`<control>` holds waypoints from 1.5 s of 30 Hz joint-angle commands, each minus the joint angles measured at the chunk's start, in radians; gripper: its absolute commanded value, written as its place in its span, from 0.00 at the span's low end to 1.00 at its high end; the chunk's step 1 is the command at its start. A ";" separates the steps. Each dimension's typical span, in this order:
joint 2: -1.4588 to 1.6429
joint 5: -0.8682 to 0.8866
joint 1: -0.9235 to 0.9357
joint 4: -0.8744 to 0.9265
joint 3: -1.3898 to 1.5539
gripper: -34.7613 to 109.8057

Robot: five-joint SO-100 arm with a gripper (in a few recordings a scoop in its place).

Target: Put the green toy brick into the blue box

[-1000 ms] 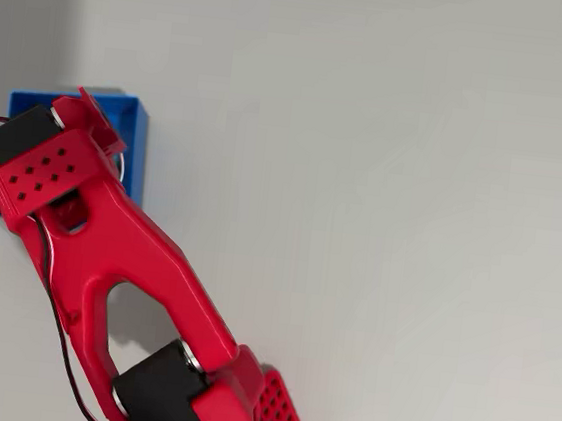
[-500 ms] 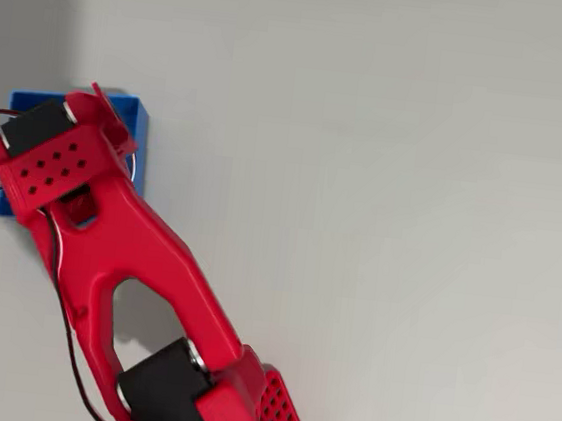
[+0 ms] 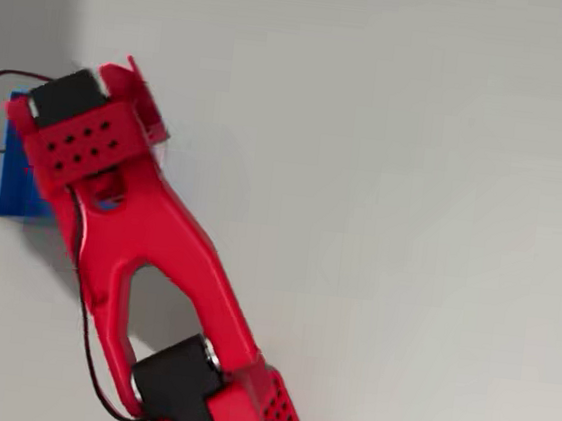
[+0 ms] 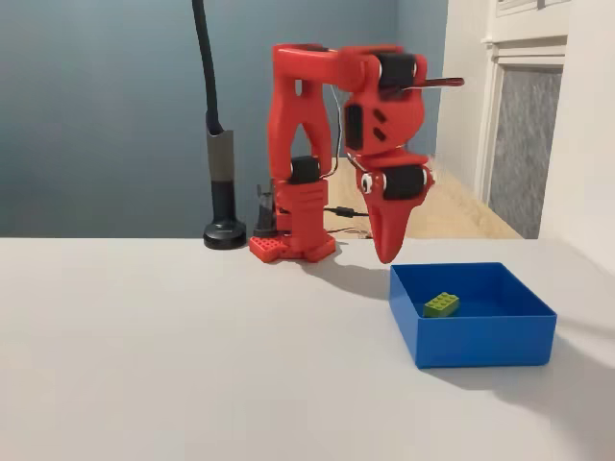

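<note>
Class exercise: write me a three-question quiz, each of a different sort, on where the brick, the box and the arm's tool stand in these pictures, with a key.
1. True or false: the green toy brick lies on the floor of the blue box.
2. In the fixed view, the tool hangs: A) inside the box, B) above the table beside the box's rear left corner, C) touching the brick.
3. Fill in: the tool's jaws look ____ and hold nothing.

Key: 1 true; 2 B; 3 shut.
</note>
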 commanded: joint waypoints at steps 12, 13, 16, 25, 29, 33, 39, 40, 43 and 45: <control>0.094 -0.078 0.288 0.017 -0.097 0.24; 0.094 -0.089 0.310 0.017 -0.086 0.24; 0.094 -0.123 0.370 0.006 -0.054 0.24; 0.270 -0.221 0.433 -0.218 0.233 0.24; 0.439 -0.253 0.433 -0.322 0.445 0.24; 0.611 -0.281 0.434 -0.413 0.647 0.24; 0.862 -0.307 0.433 -0.508 0.885 0.24; 0.900 -0.308 0.433 -0.514 0.916 0.24; 1.012 -0.311 0.433 -0.518 0.994 0.24; 1.078 -0.313 0.433 -0.522 1.037 0.24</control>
